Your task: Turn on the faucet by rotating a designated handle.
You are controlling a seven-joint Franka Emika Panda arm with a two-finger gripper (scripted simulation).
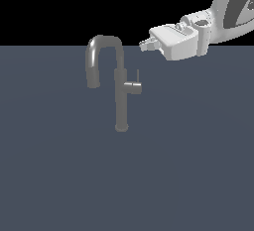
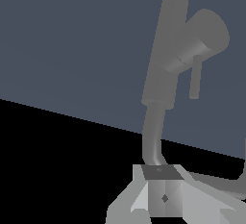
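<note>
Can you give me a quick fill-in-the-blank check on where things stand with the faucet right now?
1. The gripper is ____ the faucet, not touching it.
2. In the exterior view, the handle sticks out from the stem toward the view's ____.
3. The handle's thin rod lever points ____ from the stub.
4. The gooseneck spout curves toward the exterior view's ____.

Missing words: apart from; right; up; left

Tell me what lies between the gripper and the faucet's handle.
Nothing. In the exterior view the stretch from the gripper down to the handle on the faucet is bare: only plain backdrop shows there.
</note>
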